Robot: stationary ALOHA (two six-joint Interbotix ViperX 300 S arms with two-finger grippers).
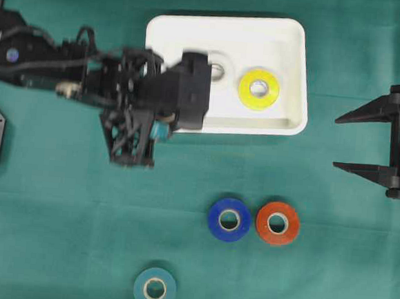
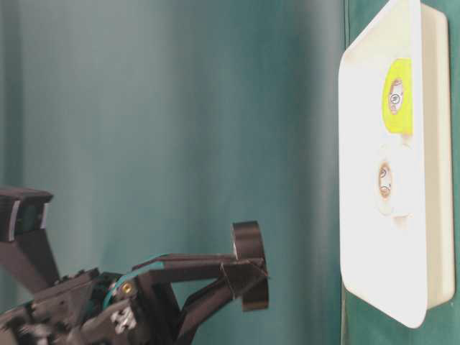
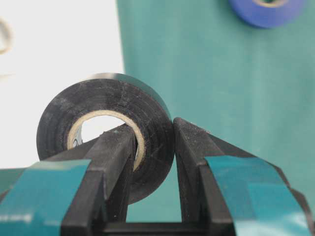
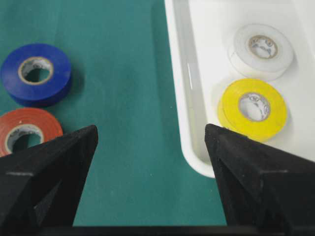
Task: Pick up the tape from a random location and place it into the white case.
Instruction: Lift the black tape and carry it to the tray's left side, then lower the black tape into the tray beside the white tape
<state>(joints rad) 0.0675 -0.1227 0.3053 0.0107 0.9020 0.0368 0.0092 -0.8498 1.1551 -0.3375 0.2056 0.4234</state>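
Black tape [image 3: 106, 132] filled the left wrist view, a roll standing on edge with its round face toward that camera and its hole running along the line of sight. The left gripper [image 3: 152, 162] was clamped on it, one finger [image 3: 115, 162] through the cardboard core and the other against the outer wall, so the pinch crossed a single thickness of the ring. Behind the roll, pale plastic lay to the left and green cloth [image 3: 211, 73] to the right, with a blue roll [image 3: 268, 10] at the top edge.

The table-level view alone showed the black roll lifted off the cloth, short of the white case [image 2: 438, 180] and apart from its rim. From overhead the arm hid most of that roll; mainly the gripper's dark bulk showed, covering the case's left edge.

Inside the case lay a white roll [image 4: 261, 49] and a yellow roll [image 4: 252, 109], both flat, holes upward, just beside each other. The white one was half covered by the left arm overhead but plain in the right wrist view.

On the cloth outside, the blue roll and a red roll [image 1: 277, 223] sat flat, almost touching, below the case. A teal roll [image 1: 155, 289] lay alone near the bottom edge, well apart, seen only from overhead.

The right gripper [image 1: 349, 142] hung at the right edge, its jaws spread wide and holding nothing, clear of the case.
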